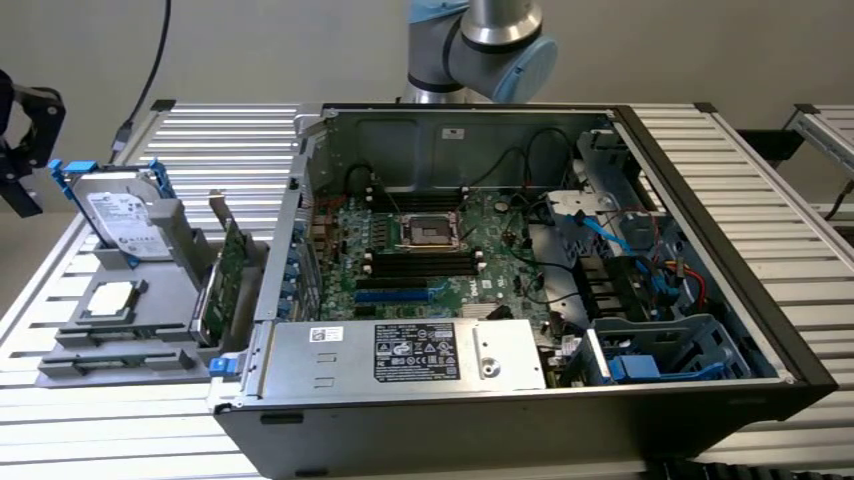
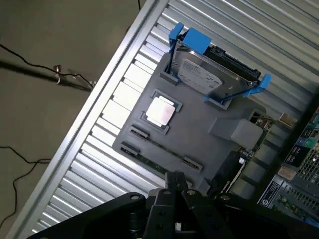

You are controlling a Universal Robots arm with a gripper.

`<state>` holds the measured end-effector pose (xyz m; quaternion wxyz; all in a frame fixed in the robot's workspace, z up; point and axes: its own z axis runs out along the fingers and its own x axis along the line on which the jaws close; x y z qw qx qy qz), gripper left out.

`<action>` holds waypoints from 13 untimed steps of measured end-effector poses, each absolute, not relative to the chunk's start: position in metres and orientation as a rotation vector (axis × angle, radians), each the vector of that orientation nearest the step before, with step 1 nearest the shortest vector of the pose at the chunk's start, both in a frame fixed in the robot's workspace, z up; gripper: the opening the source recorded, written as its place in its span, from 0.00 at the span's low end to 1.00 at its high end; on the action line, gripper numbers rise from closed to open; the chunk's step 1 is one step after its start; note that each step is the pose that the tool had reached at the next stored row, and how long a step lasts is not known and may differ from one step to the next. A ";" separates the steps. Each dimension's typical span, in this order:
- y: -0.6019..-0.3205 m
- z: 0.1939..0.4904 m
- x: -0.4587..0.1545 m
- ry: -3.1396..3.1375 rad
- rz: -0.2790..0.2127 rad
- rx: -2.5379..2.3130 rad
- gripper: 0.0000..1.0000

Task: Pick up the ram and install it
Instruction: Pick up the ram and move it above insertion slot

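The ram (image 2: 149, 160) shows as a thin dark-green strip standing on edge in a slot of the grey tray (image 2: 199, 134), near the tray's edge. My gripper (image 2: 177, 183) hovers above that edge of the tray, its black fingers pressed together and holding nothing. In the exterior view the gripper (image 1: 20, 195) is a black shape at the far left edge, above and to the left of the grey tray (image 1: 147, 345). The open computer case (image 1: 747, 330) lies on the table, with the black memory slots (image 1: 424, 262) on its green motherboard.
On the tray stand a silver hard drive with blue rails (image 1: 120, 212) (image 2: 212, 74), a square processor (image 1: 110, 298) (image 2: 160, 110) and a wider green expansion card (image 1: 220, 280). The slatted aluminium table (image 1: 214, 140) carries everything. Cables (image 2: 30, 74) lie on the floor beside the table.
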<state>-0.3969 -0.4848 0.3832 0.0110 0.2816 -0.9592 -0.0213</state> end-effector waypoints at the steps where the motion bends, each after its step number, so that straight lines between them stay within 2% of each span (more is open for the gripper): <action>1: -0.485 0.383 -0.397 -2.984 -0.066 0.905 0.11; 13: -0.485 0.383 -0.397 -2.865 -0.062 1.221 0.11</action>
